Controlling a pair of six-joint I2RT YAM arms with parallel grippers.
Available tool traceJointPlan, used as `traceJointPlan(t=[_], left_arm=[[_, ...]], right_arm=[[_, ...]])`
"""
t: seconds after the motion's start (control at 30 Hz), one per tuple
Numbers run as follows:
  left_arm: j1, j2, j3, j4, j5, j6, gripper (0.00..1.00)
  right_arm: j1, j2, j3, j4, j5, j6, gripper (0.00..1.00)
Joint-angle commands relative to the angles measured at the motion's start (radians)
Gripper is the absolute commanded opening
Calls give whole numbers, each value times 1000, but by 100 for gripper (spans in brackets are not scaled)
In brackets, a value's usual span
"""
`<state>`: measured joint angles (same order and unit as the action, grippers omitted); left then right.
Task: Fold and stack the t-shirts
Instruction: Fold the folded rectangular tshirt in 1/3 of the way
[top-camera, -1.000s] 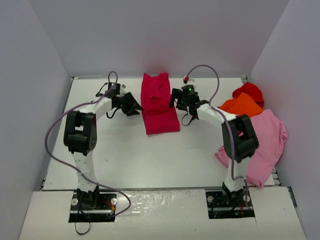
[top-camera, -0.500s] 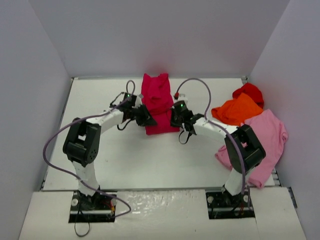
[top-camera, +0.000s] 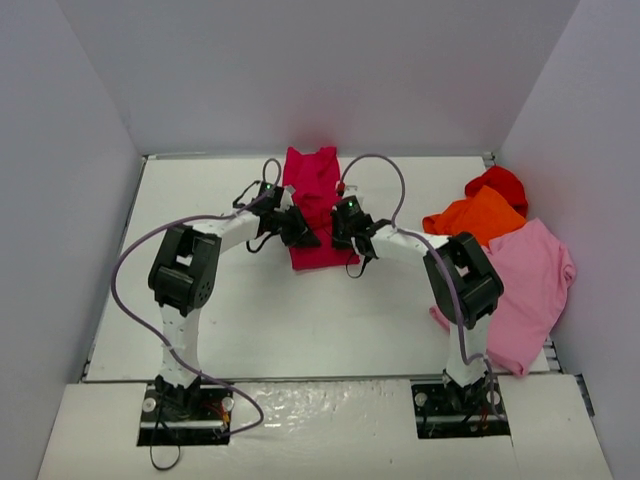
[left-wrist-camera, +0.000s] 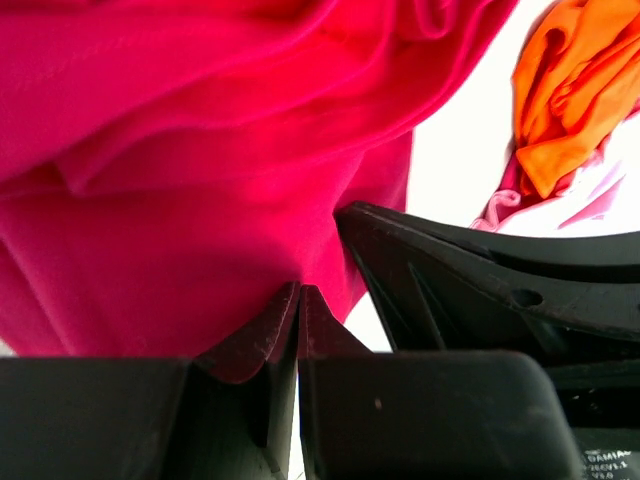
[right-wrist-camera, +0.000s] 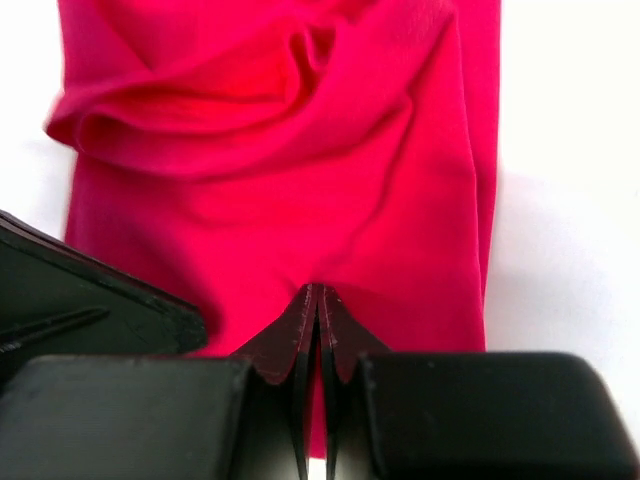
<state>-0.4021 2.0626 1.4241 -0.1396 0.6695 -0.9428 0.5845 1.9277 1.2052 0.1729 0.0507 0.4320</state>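
Four shirts lie on the white table (top-camera: 300, 310), and we see the magenta shirt (top-camera: 318, 190) at the far middle, folded into a long narrow strip that runs from the back edge toward the arms. Its far half is bunched in soft ridges, while its near half lies flat. Both arms reach inward to its near half. Both grippers sit near the middle of the shirt's width, in from the near hem, the two just beside each other. In the left wrist view the fingers (left-wrist-camera: 262, 345) are pressed together, their tips on the cloth, in from its edge, with bare table showing under them and the other gripper's dark body close on the right. In the right wrist view the fingers (right-wrist-camera: 282, 348) are likewise pressed together, tips on the cloth, in from the hem, with magenta cloth showing through the thin slit between them. Well apart from all this, the other three shirts are heaped along the right side: the red shirt (top-camera: 500, 182) is farthest back, the orange shirt (top-camera: 478, 217) is crumpled just in front of it, touching it, and the pink shirt (top-camera: 535, 280) is spread nearest, reaching past the table's near right corner.
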Motion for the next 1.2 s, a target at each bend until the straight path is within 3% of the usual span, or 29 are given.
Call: traceJointPlan(t=[0.0,0.43,0.7,0.97,1.07,1.17], left_arm=[[-13,-81,-66,39,14,7,0],[-136,-334,-470,38,-98,-10,0],[-244,-638,-725,12,-194,-113,0],[-294,-1016,-844,-200,-277,-203,0],[-294,-1194,-841,-273,-377,-221,0],[-291,-1261,-797,-343,-449,-196,0]], right_arm=[[23,-61,-73,-5,-14,-9,0],[176,-380,-429,-83,51,109,0],[438,-614,-611,-191,138,399,0],[724,-800,-598,-412,318,660,0],[774,-828,-551,-453,391,663,0],[766,-803,-502,-455,458,596,0]])
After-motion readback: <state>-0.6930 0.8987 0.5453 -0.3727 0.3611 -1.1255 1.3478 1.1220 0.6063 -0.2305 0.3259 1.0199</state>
